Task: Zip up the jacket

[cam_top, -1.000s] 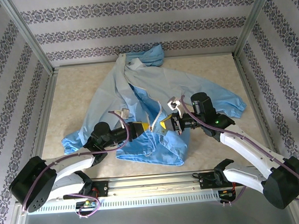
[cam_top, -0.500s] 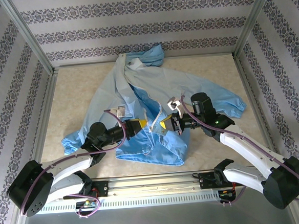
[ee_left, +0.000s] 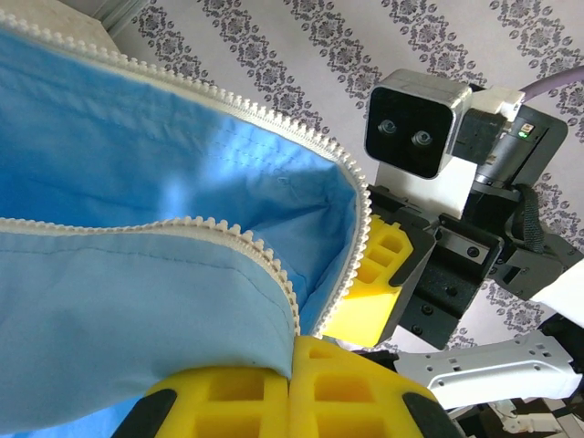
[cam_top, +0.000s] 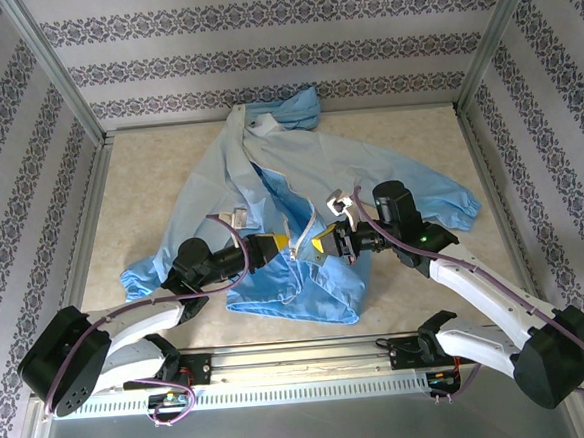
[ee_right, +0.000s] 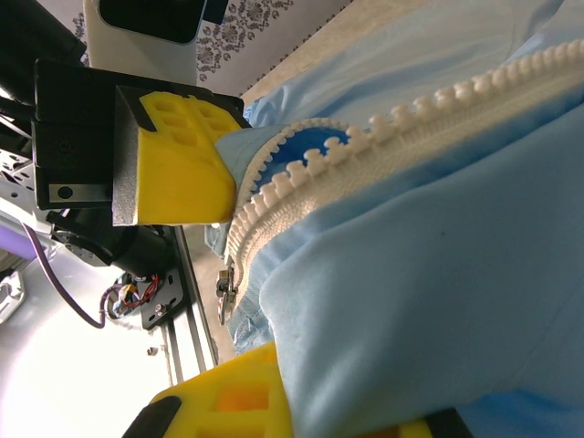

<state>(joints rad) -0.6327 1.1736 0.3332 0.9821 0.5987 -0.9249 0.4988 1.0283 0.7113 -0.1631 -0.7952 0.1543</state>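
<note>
Blue cloth, pale fading to deeper: the jacket (cam_top: 299, 173) lies spread on the surface (cam_top: 149, 179), with the hood (cam_top: 289, 109) toward the far wall, one sleeve (cam_top: 441, 204) stretched out to the right and the hem toward my bases. From above, my left claw (cam_top: 280, 246) and right claw (cam_top: 326, 242) face each other close together at the front opening near the hem, each at one edge. At that size I cannot judge their grip; the wrist views settle it.

In the left wrist view, my left pads (ee_left: 347, 392) are pressed together, with the end of one zipper (ee_left: 228, 235) edge pinched between them. The other row of white teeth arcs above. Deeper blue lining shows between the two rows, so the front is open here. Opposite, the right claw's yellow finger sits just behind that far edge.

In the right wrist view, my right pads (ee_right: 228, 401) are closed down on a thick fold of pale cloth. One row of teeth runs toward the upper right and the other shows only as a short arc near the left claw, whose pad touches the cloth. A small metal piece (ee_right: 225, 287) hangs at the low end of the teeth; I cannot tell what it is.
</note>
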